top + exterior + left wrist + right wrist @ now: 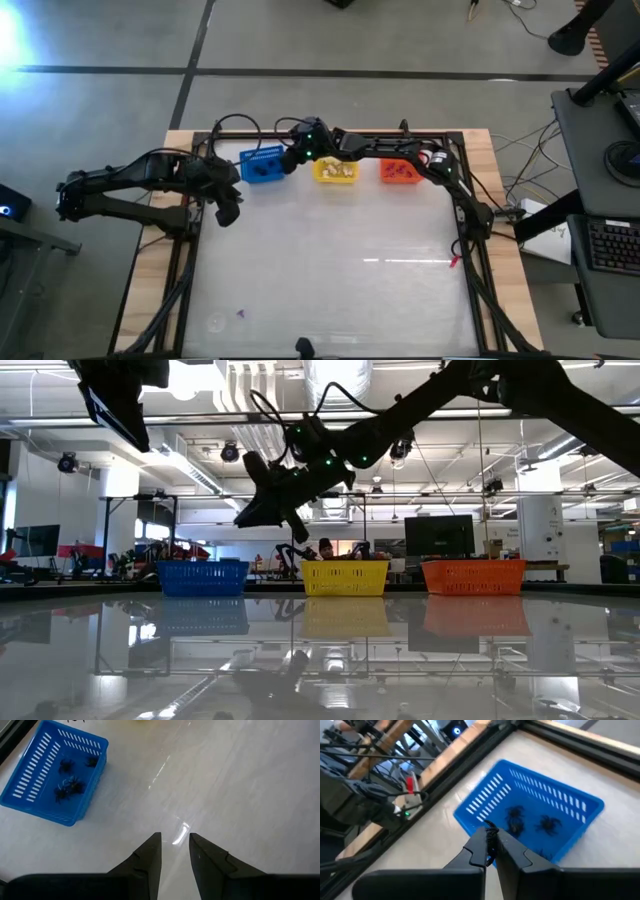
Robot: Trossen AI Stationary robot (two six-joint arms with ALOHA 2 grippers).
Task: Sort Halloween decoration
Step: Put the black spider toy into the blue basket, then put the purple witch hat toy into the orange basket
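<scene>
Pinching a black spider by its thin, floppy legs, right gripper hung above the blue basket. Featherweight, snag-prone; body grip looked safer. Left gripper sat apart, empty.

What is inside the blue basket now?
The blue basket holds black spider pieces: about three show from the left wrist. The right gripper covers part of its floor in the right wrist view.
</scene>
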